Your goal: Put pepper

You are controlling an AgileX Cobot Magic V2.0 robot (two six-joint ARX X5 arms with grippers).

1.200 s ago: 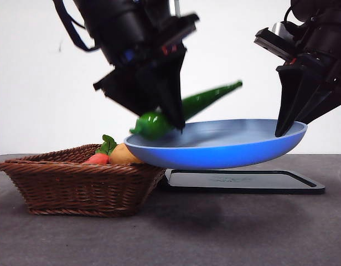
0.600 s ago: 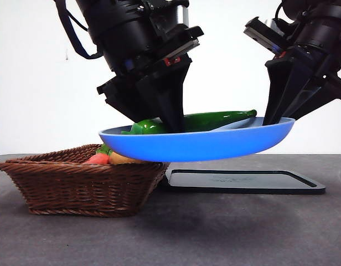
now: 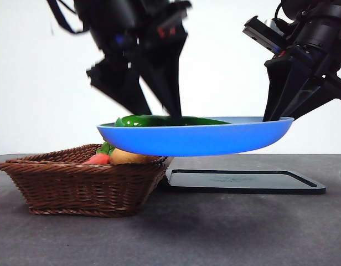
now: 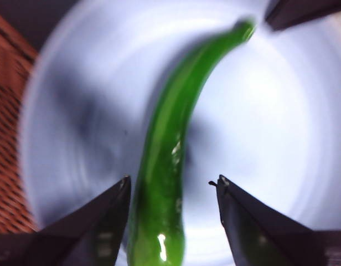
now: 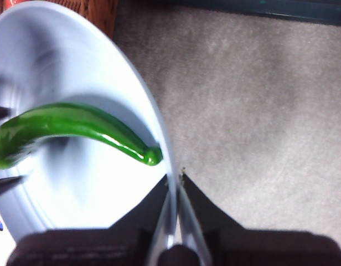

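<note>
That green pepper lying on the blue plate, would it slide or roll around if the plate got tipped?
Probably yes. The pepper looks glossy, with bright highlights, and the blue plate looks smooth, so it may well slide. Its rounded, curved body could rock or roll a little. It seems stiff, keeping its shape. The right tool pinches only the rim, so tilting seems possible.

Pepper [image 3: 159, 120]: glossy dark green, brighter green with white glints up close. Plate [image 3: 198, 141]: solid blue from side, washed-out pale blue-white inside. Basket [image 3: 76, 185]: brown woven wicker. Inside basket: tan potato [image 3: 126, 157], red veg [image 3: 97, 159] with green leaves. Tray [image 3: 242, 182]: black. Table [image 3: 215, 233]: dark grey, speckly. Both grippers [image 3: 159, 105] [image 3: 273, 113]: plain black. Backdrop white.
</note>
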